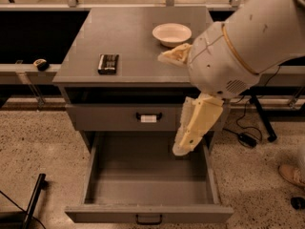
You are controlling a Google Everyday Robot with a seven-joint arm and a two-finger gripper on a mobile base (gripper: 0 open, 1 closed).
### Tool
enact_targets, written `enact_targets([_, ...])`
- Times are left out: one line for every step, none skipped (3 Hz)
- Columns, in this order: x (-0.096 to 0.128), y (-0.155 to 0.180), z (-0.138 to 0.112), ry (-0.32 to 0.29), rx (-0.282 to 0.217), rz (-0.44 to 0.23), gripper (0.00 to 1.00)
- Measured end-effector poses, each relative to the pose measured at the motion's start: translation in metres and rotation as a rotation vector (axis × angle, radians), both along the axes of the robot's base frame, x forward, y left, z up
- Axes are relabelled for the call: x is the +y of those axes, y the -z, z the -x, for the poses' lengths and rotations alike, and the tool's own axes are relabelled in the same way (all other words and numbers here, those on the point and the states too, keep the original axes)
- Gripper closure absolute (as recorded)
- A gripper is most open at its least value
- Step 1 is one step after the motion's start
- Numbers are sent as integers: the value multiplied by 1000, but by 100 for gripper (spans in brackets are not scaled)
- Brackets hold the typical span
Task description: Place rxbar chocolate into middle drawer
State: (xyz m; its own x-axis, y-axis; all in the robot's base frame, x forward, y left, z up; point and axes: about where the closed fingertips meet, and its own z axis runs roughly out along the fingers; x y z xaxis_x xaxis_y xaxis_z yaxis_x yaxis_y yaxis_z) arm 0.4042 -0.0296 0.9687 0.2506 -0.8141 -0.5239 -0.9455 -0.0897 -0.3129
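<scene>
The rxbar chocolate point(108, 63) is a small flat black bar lying on the left part of the grey cabinet top point(133, 37). The middle drawer point(147, 175) is pulled wide open below, with a plain dark handle on its front, and nothing shows inside it. My gripper point(183, 146) is cream-coloured and hangs point-down from the big white arm point(238, 51) over the drawer's right rear part. It is well to the right of and below the bar and holds nothing that I can see.
A white bowl point(172, 34) stands at the back right of the cabinet top, just left of the arm. The drawer above point(124, 117) is closed and has a white tag on its handle. Cables and a shoe point(291, 174) lie on the floor at right, and a black stand point(33, 199) is at lower left.
</scene>
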Motion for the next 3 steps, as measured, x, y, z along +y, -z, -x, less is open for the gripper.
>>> enact_targets([-28, 32, -38, 31, -21, -172, 0])
enact_targets([-30, 37, -44, -12, -52, -223, 0])
enact_targets([-23, 39, -50, -11, -42, -220, 0])
